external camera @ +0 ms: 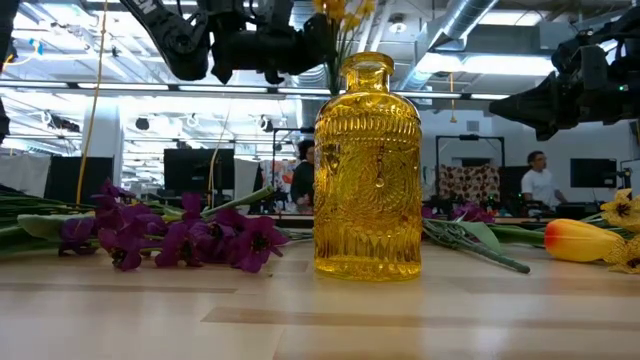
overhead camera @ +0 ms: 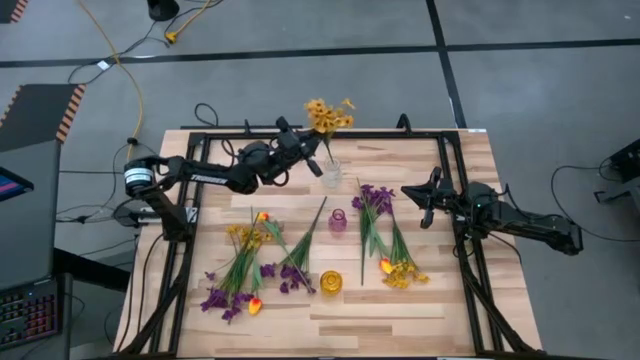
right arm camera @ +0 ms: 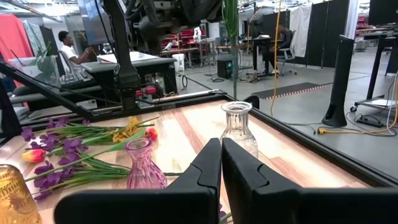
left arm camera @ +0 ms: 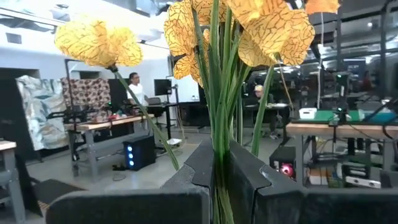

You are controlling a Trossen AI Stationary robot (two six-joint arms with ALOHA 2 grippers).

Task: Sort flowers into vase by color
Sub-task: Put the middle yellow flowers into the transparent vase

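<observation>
yellow vase (external camera: 367, 170) ×1 (nearest) | purple vase (overhead camera: 338, 222) ×1 | clear vase (overhead camera: 331, 172) ×1

3 vases (overhead camera: 338, 222) sit mid-table between 2 flower piles (overhead camera: 245, 268).

Floor (overhead camera: 300, 80): grey, crossed by dark tape lines; yellow cable (overhead camera: 125, 75) trails across it. Hazard-striped mat corners (overhead camera: 45, 110) beside the light wooden worktop (overhead camera: 400, 310). Ceiling: exposed ducts (external camera: 470, 20) and bright strip lights (external camera: 60, 45). Behind: workbenches (left arm camera: 99, 124), monitors (external camera: 185, 170), patterned fabric panels (left arm camera: 87, 93), black partition (right arm camera: 323, 28). Person in white shirt (external camera: 540, 182) at far bench; seated person (right arm camera: 65, 46) at a desk
</observation>
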